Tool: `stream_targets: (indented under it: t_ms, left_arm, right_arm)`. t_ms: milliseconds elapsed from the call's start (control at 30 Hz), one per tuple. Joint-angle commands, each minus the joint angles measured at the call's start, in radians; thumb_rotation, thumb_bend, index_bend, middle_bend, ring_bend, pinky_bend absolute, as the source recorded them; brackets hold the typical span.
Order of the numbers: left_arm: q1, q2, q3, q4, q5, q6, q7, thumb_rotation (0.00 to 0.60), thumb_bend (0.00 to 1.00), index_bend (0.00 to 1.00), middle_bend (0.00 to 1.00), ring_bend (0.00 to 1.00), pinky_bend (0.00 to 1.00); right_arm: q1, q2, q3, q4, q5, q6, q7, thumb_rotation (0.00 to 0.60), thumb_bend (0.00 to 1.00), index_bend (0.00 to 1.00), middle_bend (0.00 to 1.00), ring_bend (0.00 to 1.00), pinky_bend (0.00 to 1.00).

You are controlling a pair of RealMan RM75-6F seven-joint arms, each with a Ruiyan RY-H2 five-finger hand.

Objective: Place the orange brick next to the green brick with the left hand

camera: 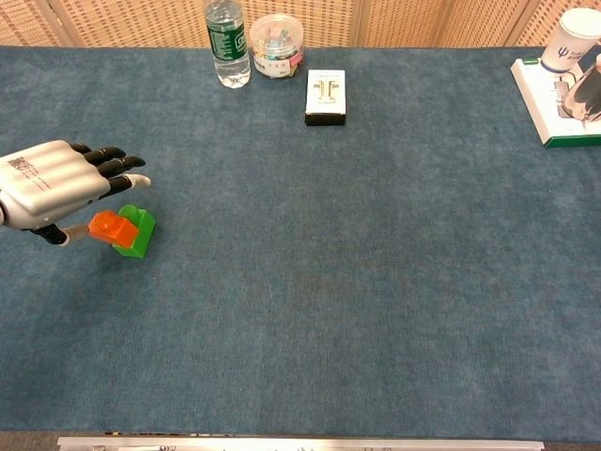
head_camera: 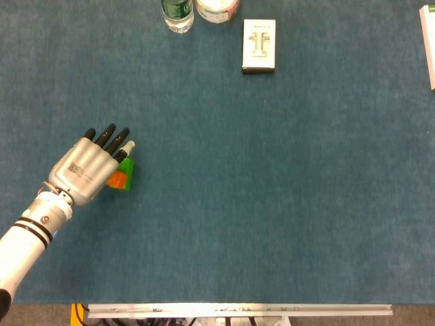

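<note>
Orange and small, the plastic brick (camera: 113,226) sits at the far left of the blue felt-covered surface (camera: 376,282), on top of the small green plastic brick (camera: 136,231) and jutting out to the left; in the chest view the two touch, with the orange one seeming to ride a little higher than the green one's base. It does not rest fully on the surface.

Your left hand (camera: 58,185), silver-backed with black fingers, hovers palm-down just to the left of the green brick and partly over the orange one. Its fingers (camera: 111,164) reach out above the pair, and a light-tipped digit (camera: 80,231) comes in low against the orange brick's left side. From the head view the hand (head_camera: 87,171) covers only part of the orange brick (head_camera: 117,179), leaving much of it in sight. Whether the hand grips the orange brick or merely touches it cannot be told. Your right hand shows in neither view.

Well away from the green brick, along the far edge, stand a clear plastic bottle with a green label (camera: 226,42), a round clear tub of small items (camera: 276,43) and a flat white box (camera: 325,96). At the far right corner lies a white tray with a green edge (camera: 549,108) carrying a paper cup (camera: 572,38).
</note>
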Motion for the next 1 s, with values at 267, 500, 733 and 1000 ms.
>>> stream_targets:
  t_ms: [267,500,733,1000]
  left_arm:
    - [0.02,0.014,-0.013,-0.005,0.002,0.04,-0.019,0.6,0.35,0.07,0.0,0.0,0.21]
    - [0.066,0.054,-0.034,-0.005,0.003,0.113,-0.084,0.6,0.35,0.08,0.0,0.0,0.22]
    - [0.132,0.103,-0.045,-0.006,0.02,0.2,-0.154,0.6,0.35,0.15,0.0,0.0,0.22]
    - [0.227,0.139,-0.043,0.004,0.081,0.298,-0.25,0.6,0.35,0.25,0.09,0.06,0.26]
  right_arm:
    - [-0.002,0.001,-0.001,0.0,-0.002,0.004,-0.001,0.6,0.44,0.63,0.55,0.42,0.46]
    - [-0.003,0.002,-0.001,0.0,-0.004,0.006,-0.002,0.6,0.43,0.63,0.55,0.42,0.46]
    - [-0.003,-0.003,-0.004,0.001,-0.008,0.006,-0.01,0.6,0.43,0.63,0.55,0.42,0.46]
    - [0.0,-0.013,-0.006,0.004,-0.01,0.002,-0.028,0.6,0.43,0.63,0.55,0.42,0.46]
